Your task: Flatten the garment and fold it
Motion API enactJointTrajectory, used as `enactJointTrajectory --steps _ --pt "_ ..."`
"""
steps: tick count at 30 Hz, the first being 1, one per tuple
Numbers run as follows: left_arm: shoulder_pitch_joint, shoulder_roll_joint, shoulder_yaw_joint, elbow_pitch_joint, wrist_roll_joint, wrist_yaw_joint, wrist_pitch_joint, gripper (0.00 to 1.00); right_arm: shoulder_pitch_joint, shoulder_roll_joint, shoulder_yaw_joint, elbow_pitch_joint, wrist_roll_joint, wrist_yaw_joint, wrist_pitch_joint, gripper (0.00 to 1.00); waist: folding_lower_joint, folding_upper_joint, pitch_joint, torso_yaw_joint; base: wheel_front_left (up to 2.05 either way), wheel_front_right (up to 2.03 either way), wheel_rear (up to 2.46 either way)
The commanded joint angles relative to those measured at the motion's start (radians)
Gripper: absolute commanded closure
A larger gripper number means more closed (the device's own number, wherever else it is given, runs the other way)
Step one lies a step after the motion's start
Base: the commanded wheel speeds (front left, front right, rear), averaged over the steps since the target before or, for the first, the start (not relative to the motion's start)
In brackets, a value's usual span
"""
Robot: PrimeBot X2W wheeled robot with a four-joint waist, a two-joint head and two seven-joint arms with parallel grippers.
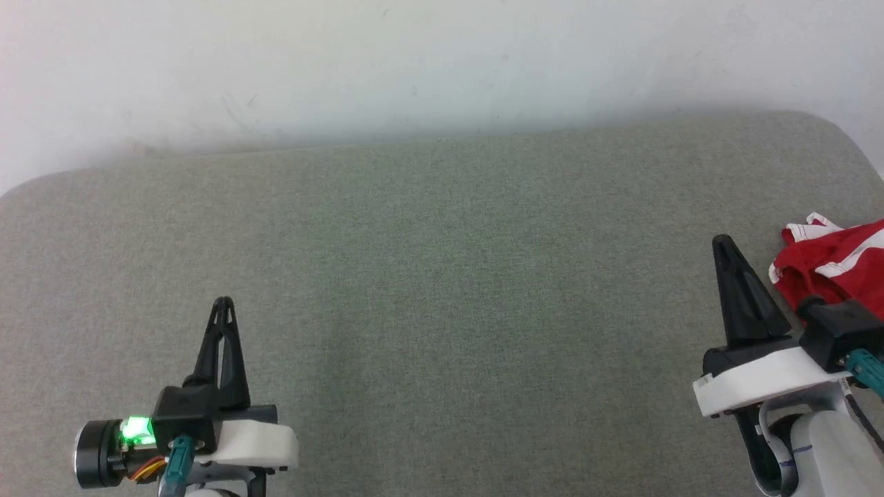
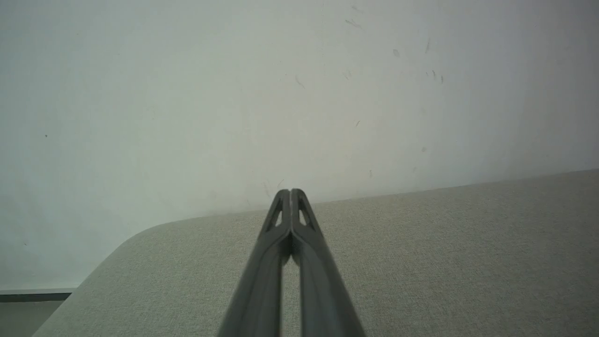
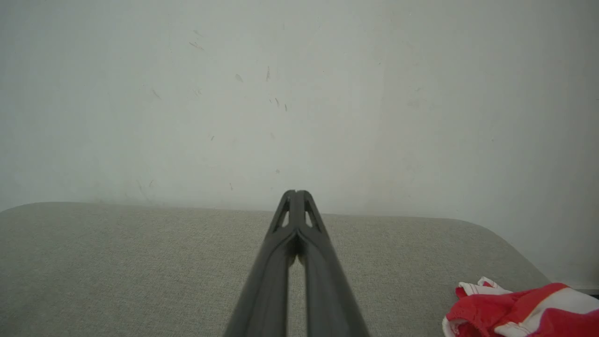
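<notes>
The garment, red shorts with white stripes, lies bunched up at the far right of the grey-green surface, partly cut off by the head view's edge; it also shows at the lower right of the right wrist view as the garment. My right gripper is shut and empty, just left of the heap. Its tips meet with nothing between them. My left gripper is shut and empty at the lower left, far from the garment, its fingertips pressed together.
The grey-green fabric surface has rounded far corners and ends against a pale wall. Its left edge drops off toward a floor strip.
</notes>
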Motion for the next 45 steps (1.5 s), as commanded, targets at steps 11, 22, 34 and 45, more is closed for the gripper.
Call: enactJointTrajectory --steps 11,22,34,45 --pt "-0.004 -0.017 0.016 0.007 0.007 -0.031 0.024 1.0 0.024 0.012 0.0 -0.02 -0.024 0.0 0.024 1.0 0.0 0.0 -0.006 0.004 0.0 0.0 0.0" --pt "-0.006 -0.029 0.025 0.01 0.011 -0.054 0.047 1.0 0.037 0.02 -0.002 -0.032 -0.041 -0.001 0.047 1.0 0.0 0.0 -0.012 0.007 0.0 0.0 0.0" --pt "-0.008 -0.041 0.036 0.014 0.014 -0.078 0.072 1.0 0.051 0.028 -0.003 -0.045 -0.058 -0.001 0.071 1.0 0.0 0.0 -0.018 0.011 0.0 0.0 0.0" --pt "-0.01 -0.053 0.045 0.017 0.017 -0.101 0.094 1.0 0.064 0.036 -0.004 -0.057 -0.074 -0.001 0.094 1.0 0.0 0.0 -0.023 0.014 0.0 0.0 0.0"
